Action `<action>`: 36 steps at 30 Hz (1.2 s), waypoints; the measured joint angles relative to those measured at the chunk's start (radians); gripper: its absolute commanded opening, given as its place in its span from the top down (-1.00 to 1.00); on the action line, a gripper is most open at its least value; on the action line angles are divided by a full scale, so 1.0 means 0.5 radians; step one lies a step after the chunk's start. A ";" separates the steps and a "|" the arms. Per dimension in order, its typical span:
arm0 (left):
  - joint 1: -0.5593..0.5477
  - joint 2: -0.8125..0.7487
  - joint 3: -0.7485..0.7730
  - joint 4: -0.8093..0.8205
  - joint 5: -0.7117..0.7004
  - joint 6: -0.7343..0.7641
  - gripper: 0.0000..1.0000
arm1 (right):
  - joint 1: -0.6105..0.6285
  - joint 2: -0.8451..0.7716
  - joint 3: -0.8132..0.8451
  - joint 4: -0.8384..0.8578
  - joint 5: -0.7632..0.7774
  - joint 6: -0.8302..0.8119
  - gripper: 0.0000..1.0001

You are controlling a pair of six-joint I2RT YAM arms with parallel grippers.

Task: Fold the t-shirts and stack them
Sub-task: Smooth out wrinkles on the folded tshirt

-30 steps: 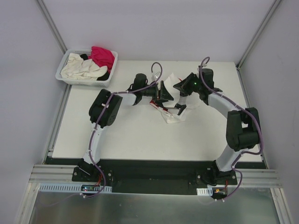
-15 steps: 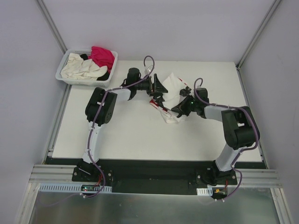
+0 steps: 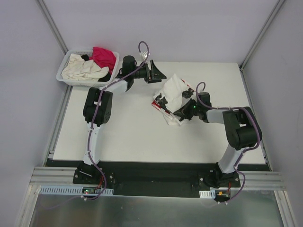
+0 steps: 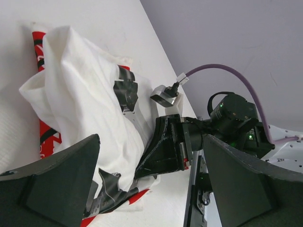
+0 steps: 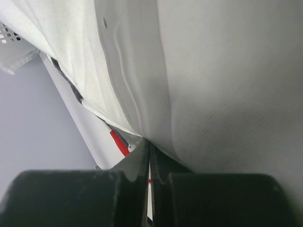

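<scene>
1. Only the overhead view takes in the whole table (image 3: 118, 137). The printed t-shirt (image 3: 171, 94), white with red lettering, lies in a crumpled heap near the middle, and the basket (image 3: 87, 83) sits at the far left corner, well apart from it
2. That view alone shows the basket's load: a cream t-shirt (image 3: 83, 68) on the left, a magenta t-shirt (image 3: 104, 56) heaped at the right end, and a bit of a black t-shirt (image 3: 108, 75) at the near right rim
3. The left wrist view shows the heap from the side, which the overhead view does not. White folds bulge upward, with red print along the edges and dark print in the creases
4. The right wrist view is almost filled by white cloth close to the lens, with a sliver of red print beside the fingertips
5. The left gripper (image 3: 158, 74) stands off the heap's far left side, between it and the basket. Its jaws are spread wide, and its wrist view shows nothing between them and no cloth touching either finger
6. The right gripper (image 3: 180, 113) is at the heap's near right edge, clamped on a fold of the printed t-shirt. Its own view shows the fingertips meeting with only a hairline gap, the cloth pinched there
7. The left wrist view confirms this grip from outside and shows a purple cable (image 4: 227, 71) arching over that wrist
</scene>
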 measured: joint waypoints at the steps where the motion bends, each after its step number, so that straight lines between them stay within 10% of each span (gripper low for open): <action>1: 0.000 0.000 0.027 -0.008 0.002 0.000 -0.77 | 0.000 0.002 0.000 0.006 -0.003 0.004 0.99; 9: 0.009 -0.070 -0.049 -0.005 0.007 0.014 -0.78 | 0.000 -0.028 0.278 -0.280 0.009 -0.066 0.93; 20: 0.021 -0.306 -0.394 0.111 0.005 0.043 -0.78 | -0.021 0.478 1.530 -0.308 -0.008 -0.227 0.99; 36: 0.089 -0.307 -0.423 0.161 0.009 0.042 -0.78 | -0.105 1.015 1.402 -0.076 -0.037 0.068 0.92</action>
